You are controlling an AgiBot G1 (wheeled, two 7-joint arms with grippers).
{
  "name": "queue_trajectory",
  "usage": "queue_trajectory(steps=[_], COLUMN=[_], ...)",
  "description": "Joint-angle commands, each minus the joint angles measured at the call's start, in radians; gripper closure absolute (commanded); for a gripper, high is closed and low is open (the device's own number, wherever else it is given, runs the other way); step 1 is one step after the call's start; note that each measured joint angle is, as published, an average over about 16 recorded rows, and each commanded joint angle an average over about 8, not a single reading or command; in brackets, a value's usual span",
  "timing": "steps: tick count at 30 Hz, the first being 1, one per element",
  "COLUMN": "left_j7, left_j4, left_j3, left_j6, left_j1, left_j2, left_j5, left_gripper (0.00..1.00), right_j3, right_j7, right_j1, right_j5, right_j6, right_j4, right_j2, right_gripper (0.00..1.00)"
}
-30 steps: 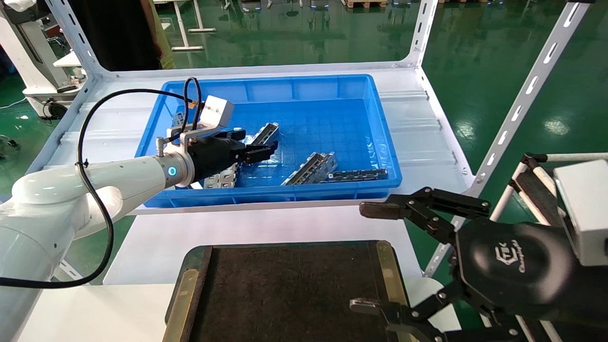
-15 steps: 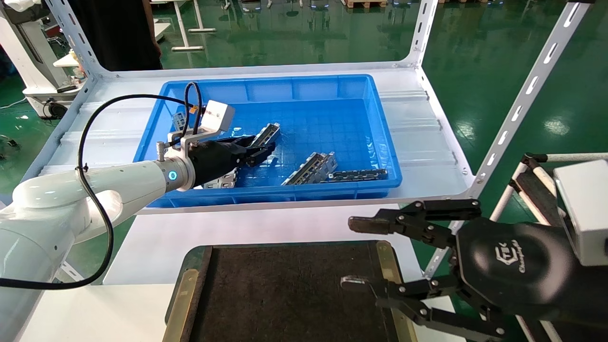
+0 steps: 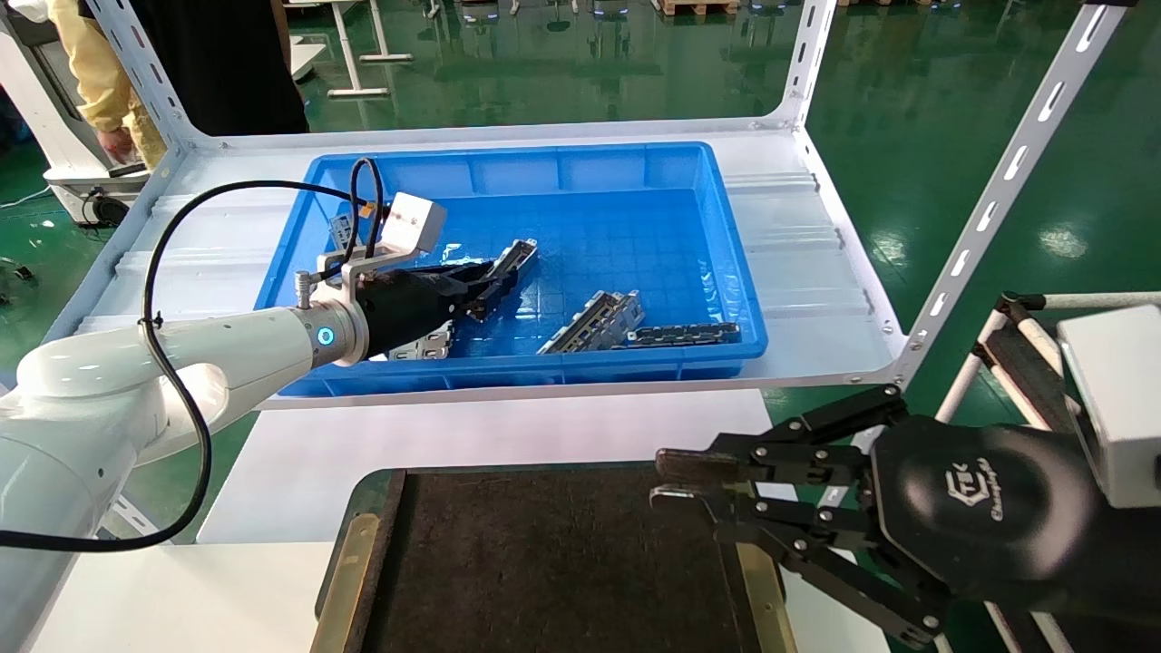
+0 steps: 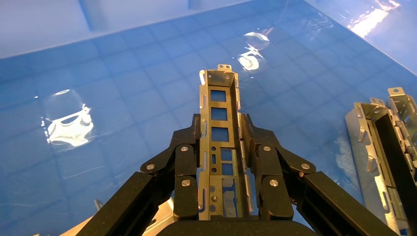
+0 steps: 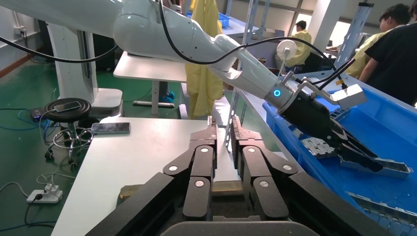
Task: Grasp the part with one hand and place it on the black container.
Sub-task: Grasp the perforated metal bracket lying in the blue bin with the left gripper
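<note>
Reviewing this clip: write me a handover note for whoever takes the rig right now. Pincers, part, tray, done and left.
Left pincer: shut on the part, inside the blue bin; the part's far end sticks out past the fingertips.
Right pincer: empty, fingers nearly together, hovering over the tray's right edge.
Black tray: in front of the bin, nothing on it.
Other metal pieces lie in the bin to the right of the held part.
Done: part grasped.
Left: lift it out of the bin, carry it to the tray, set it down, release. The right pincer may need to clear the tray first.
</note>
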Motion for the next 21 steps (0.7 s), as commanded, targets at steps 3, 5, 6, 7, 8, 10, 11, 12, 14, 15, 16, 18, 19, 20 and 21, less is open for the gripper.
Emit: queue_trajectory(steps=[3, 5, 6, 7, 8, 10, 11, 12, 14, 15, 16, 18, 19, 20, 21], left_j7=[0.007, 0.015, 0.019, 0.023, 0.028, 0.037, 0.042, 0.046, 0.052, 0.055, 0.057, 0.061, 0.062, 0.062, 0.060], left_j4=[-0.003, -0.009, -0.013, -0.017, -0.022, -0.031, -0.035, -0.039, -0.048, -0.052, -0.057, -0.066, -0.071, -0.076, -0.081], left_j3=[-0.005, -0.010, -0.013, -0.016, -0.019, -0.026, -0.030, -0.033, -0.040, -0.043, -0.046, -0.051, -0.053, -0.056, -0.058], left_j6=[0.007, 0.020, 0.029, 0.040, 0.052, 0.082, 0.098, 0.117, 0.156, 0.178, 0.200, 0.245, 0.269, 0.292, 0.317], left_j1=[-0.005, -0.011, -0.014, -0.018, -0.022, -0.031, -0.035, -0.039, -0.047, -0.051, -0.054, -0.058, -0.058, -0.058, -0.057], left_j2=[-0.005, -0.010, -0.013, -0.016, -0.020, -0.029, -0.034, -0.040, -0.051, -0.057, -0.063, -0.074, -0.080, -0.085, -0.090], left_j5=[-0.008, -0.016, -0.021, -0.026, -0.031, -0.041, -0.046, -0.052, -0.062, -0.068, -0.073, -0.082, -0.087, -0.092, -0.097], left_gripper=[1.00, 1.00, 1.00, 1.00, 1.00, 1.00, 1.00, 1.00, 1.00, 1.00, 1.00, 1.00, 1.00, 1.00, 1.00], right_j3=[0.000, 0.000, 0.000, 0.000, 0.000, 0.000, 0.000, 0.000, -0.001, -0.001, -0.001, -0.001, -0.001, -0.001, -0.001], right_j7=[0.000, 0.000, 0.000, 0.000, 0.000, 0.000, 0.000, 0.000, 0.000, 0.000, 0.000, 0.000, 0.000, 0.000, 0.000], right_j1=[0.000, 0.000, 0.000, 0.000, 0.000, 0.000, 0.000, 0.000, 0.000, 0.000, 0.000, 0.000, 0.000, 0.000, 0.000], right_j5=[0.000, 0.000, 0.000, 0.000, 0.000, 0.000, 0.000, 0.000, 0.000, 0.000, 0.000, 0.000, 0.000, 0.000, 0.001], right_j6=[0.000, 0.000, 0.000, 0.000, 0.000, 0.000, 0.000, 0.000, 0.000, 0.000, 0.000, 0.000, 0.000, 0.000, 0.000], right_j4=[0.000, 0.000, 0.000, 0.000, 0.000, 0.000, 0.000, 0.000, 0.000, 0.000, 0.000, 0.000, 0.000, 0.000, 0.000], right_j2=[0.000, 0.000, 0.000, 0.000, 0.000, 0.000, 0.000, 0.000, 0.000, 0.000, 0.000, 0.000, 0.000, 0.000, 0.000], right_gripper=[1.00, 1.00, 1.00, 1.00, 1.00, 1.00, 1.00, 1.00, 1.00, 1.00, 1.00, 1.00, 1.00, 1.00, 1.00])
